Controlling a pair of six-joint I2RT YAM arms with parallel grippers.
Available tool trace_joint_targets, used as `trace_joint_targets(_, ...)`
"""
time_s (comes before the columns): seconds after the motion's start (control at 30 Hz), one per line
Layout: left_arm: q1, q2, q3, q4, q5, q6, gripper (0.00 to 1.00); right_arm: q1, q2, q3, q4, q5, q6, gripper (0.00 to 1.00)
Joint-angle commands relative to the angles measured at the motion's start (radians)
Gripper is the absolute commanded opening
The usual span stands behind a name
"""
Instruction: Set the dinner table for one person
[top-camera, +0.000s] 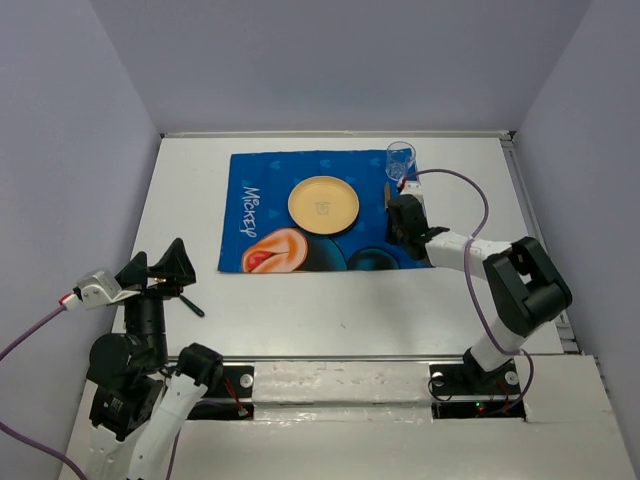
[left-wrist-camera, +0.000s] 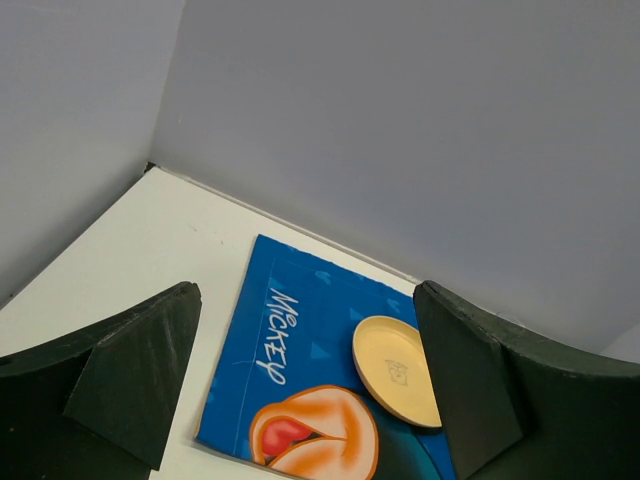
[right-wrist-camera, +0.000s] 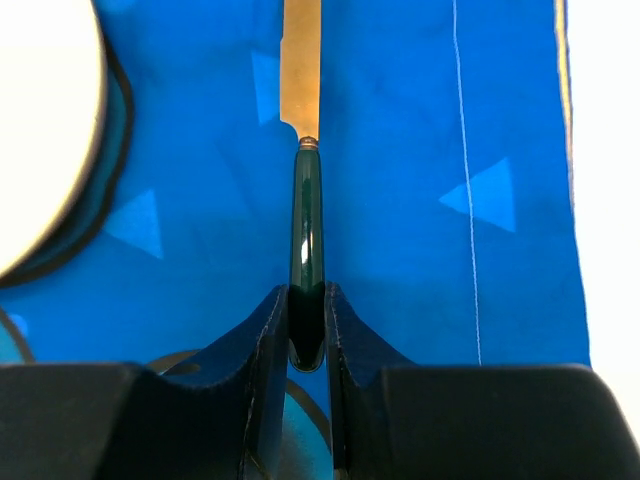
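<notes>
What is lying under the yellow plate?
The blue Mickey mat lies under the yellow plate, with the white table below the mat. The printed part directly beneath the plate is covered and cannot be seen.

Counter (top-camera: 330, 310): large white rectangular top, plain, matte, flat and level. Fills middle of overhead view, wider than deep. Grey walls (top-camera: 330, 60) close it in at 9, 12 and 3 o'clock; metal rail (top-camera: 330, 375) runs along 6 o'clock edge. Bare white band across 6 o'clock side, narrower bare strips at 9 and 3. Blue cloth mat (top-camera: 300, 215) lies flat on 12 o'clock half, close to far edge.
</notes>
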Motion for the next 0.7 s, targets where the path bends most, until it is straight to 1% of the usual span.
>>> trace_joint_targets(0.0, -0.005, 0.016, -0.008, 0.055, -0.002, 0.013, 0.99, 0.002, 0.03, 0.007, 0.061, -0.006, -0.016, 0.0)
trace_joint_targets(0.43, -0.004, 0.013, -0.01, 0.056, -0.001, 0.013, 0.99, 0.002, 0.067, 0.015, 0.063, 0.001, -0.02, 0.0)
trace_joint_targets(0.47, -0.005, 0.012, -0.01, 0.056, -0.001, 0.013, 0.99, 0.002, 0.067, 0.015, 0.061, 0.001, -0.022, 0.02)
trace_joint_targets(0.5, -0.004, 0.013, -0.01, 0.056, -0.001, 0.013, 0.99, 0.002, 0.067, 0.014, 0.06, 0.004, -0.022, 0.07)
trace_joint_targets(0.53, -0.005, 0.013, -0.01, 0.056, -0.001, 0.013, 0.99, 0.002, 0.064, 0.015, 0.057, 0.004, -0.024, 0.19)
trace_joint_targets(0.57, -0.005, 0.015, -0.01, 0.056, -0.001, 0.013, 0.99, 0.002, 0.061, 0.017, 0.052, 0.004, -0.025, 0.19)
trace_joint_targets(0.67, -0.005, 0.016, -0.01, 0.058, -0.001, 0.014, 0.99, 0.002, 0.036, 0.017, 0.029, 0.011, -0.022, 0.42)
